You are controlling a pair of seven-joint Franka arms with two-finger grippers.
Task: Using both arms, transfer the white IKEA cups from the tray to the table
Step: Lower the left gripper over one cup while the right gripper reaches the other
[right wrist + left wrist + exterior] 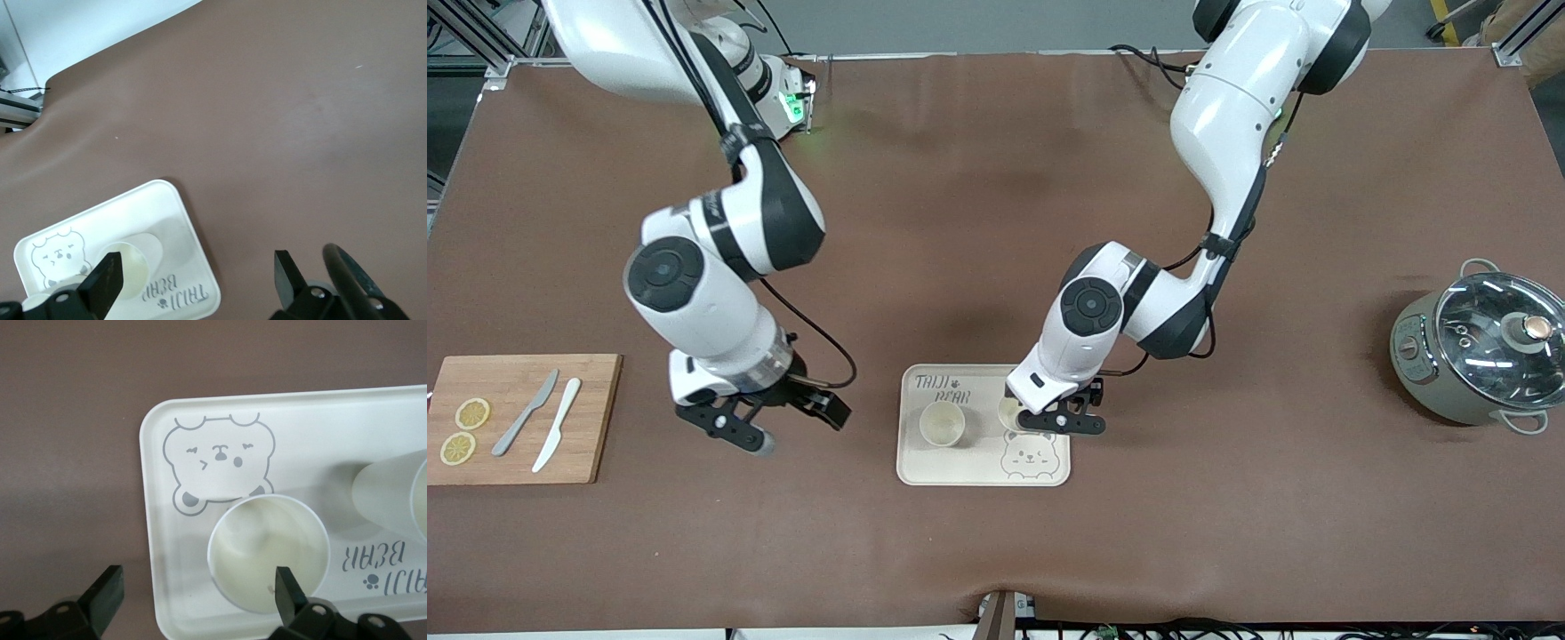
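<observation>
Progress: You have both cups standing on the tray; by the look of it neither has reached the tabletop yet, so both moves are left to do.
Tray: It lies on the tabletop between the two arms, the landmark for everything below.
Cup one: It stands upright in the middle of the tray, toward the right arm's end, with nothing touching it.
Cup two: It stands upright on the tray beside cup one, toward the left arm's end, partly hidden in the front view by the left arm's wrist.
Left gripper: It sits low over the tray at cup two. Its fingers are spread wide; in the left wrist view one finger tip shows over the cup's mouth and the other hangs past the tray's edge, so the cup wall lies between them, not yet pinched.
Right gripper: It hangs over bare tabletop just beside the tray, toward the right arm's end. Its fingers are spread wide and hold nothing.
Next call: Likely you close the left fingers on cup two.
</observation>
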